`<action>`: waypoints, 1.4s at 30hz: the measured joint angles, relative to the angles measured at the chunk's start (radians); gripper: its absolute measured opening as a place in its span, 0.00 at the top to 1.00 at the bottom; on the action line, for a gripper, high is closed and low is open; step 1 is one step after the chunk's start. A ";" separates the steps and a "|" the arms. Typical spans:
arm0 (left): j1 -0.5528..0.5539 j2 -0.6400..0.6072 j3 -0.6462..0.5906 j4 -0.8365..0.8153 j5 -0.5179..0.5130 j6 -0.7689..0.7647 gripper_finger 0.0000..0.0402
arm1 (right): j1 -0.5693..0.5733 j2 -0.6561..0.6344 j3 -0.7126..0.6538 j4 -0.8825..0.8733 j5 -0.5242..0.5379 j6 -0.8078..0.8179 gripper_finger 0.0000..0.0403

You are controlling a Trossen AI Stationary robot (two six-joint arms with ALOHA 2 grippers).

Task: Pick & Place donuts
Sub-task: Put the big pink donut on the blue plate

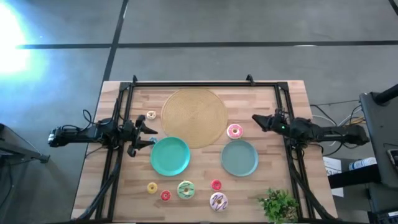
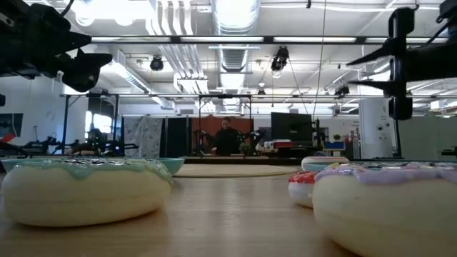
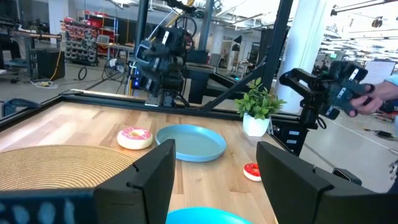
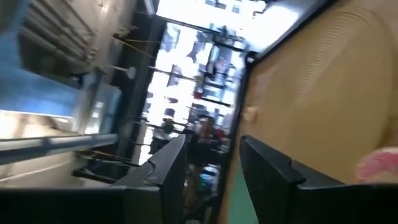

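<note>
Several toy donuts lie on the wooden table: a cream one (image 1: 151, 116) left of the woven disc, a pink one (image 1: 234, 130) right of it, and yellow (image 1: 152, 187), red (image 1: 165, 195), green (image 1: 186, 189), red (image 1: 216, 185) and white-pink (image 1: 218, 201) ones near the front edge. My left gripper (image 1: 146, 135) hovers open beside the teal plate's left rim. My right gripper (image 1: 258, 120) hangs open above the table, just right of the pink donut (image 4: 379, 165), rolled onto its side. The left wrist view shows the pink donut (image 3: 135, 137) and a red one (image 3: 252, 171).
A tan woven disc (image 1: 194, 117) lies at the table's far middle, with a teal plate (image 1: 170, 155) and a grey-green plate (image 1: 240, 157) in front of it. A small potted plant (image 1: 280, 205) stands at the near right corner. A black frame runs along the table's sides.
</note>
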 joint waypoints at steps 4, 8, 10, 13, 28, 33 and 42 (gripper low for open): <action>0.000 0.000 0.000 0.000 0.000 0.000 0.50 | -0.001 0.141 0.021 -0.022 -0.005 0.034 0.54; 0.000 0.000 0.000 0.000 0.000 0.000 0.50 | -0.002 0.293 0.065 -0.149 -0.007 0.104 0.45; 0.000 0.000 0.000 -0.001 0.000 0.000 0.50 | -0.004 0.366 0.102 -0.240 -0.008 0.151 0.41; 0.000 0.000 0.000 0.000 0.000 0.000 0.50 | -0.011 0.470 0.170 -0.346 -0.015 0.179 0.37; 0.000 0.000 0.000 -0.001 0.000 0.000 0.50 | -0.171 1.017 0.520 -0.557 -0.312 -0.132 0.34; 0.000 0.000 0.000 0.000 0.000 0.000 0.50 | -0.219 1.155 0.568 -0.557 -0.390 -0.195 0.36; 0.000 0.000 0.000 -0.001 0.000 0.000 0.50 | -0.238 1.278 0.610 -0.559 -0.406 -0.257 0.44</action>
